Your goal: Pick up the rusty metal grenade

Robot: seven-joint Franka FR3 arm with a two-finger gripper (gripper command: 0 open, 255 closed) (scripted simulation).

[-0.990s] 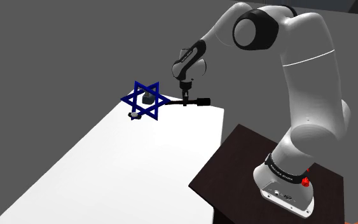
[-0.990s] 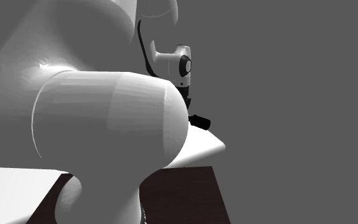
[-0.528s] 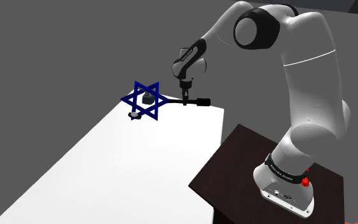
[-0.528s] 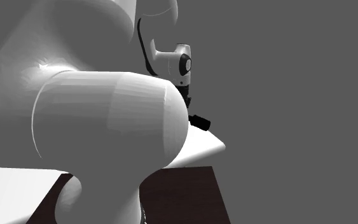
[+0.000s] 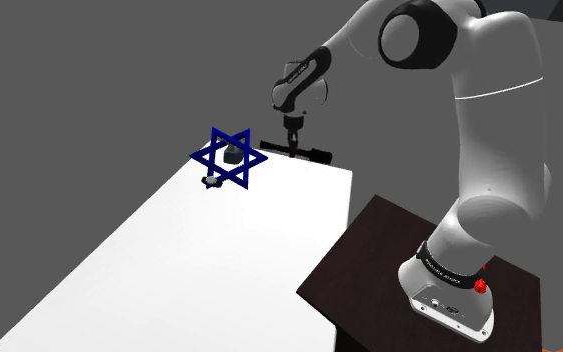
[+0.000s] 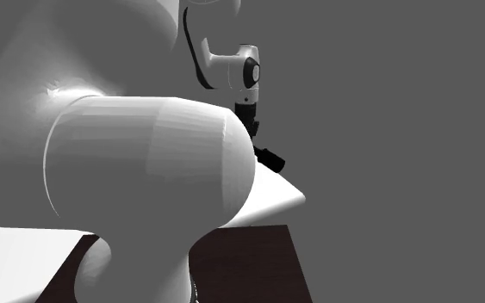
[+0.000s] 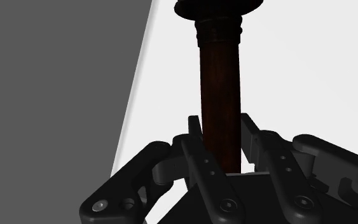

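- Flat, even light; the white table (image 5: 189,250) is brightest against dull grey walls (image 5: 69,80).
- A soft highlight sits on the arm (image 6: 146,163), which shades darker underneath.
- The gripper (image 7: 222,130) and grenade (image 7: 220,89) look dim, with a faint sheen; edges are crisp.

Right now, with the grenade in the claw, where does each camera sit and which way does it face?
Shoulder view: beside and behind the stand, looking down over the white table; most of the arm shows, claw shut on the grenade.
Second exterior view: close behind the arm, looking past its bulky white link to the table's corner.
Wrist view: on the hand, looking along the grenade's rust-brown handle to the table; both fingers clasp it.
Shared: all three show the grenade in the claw.
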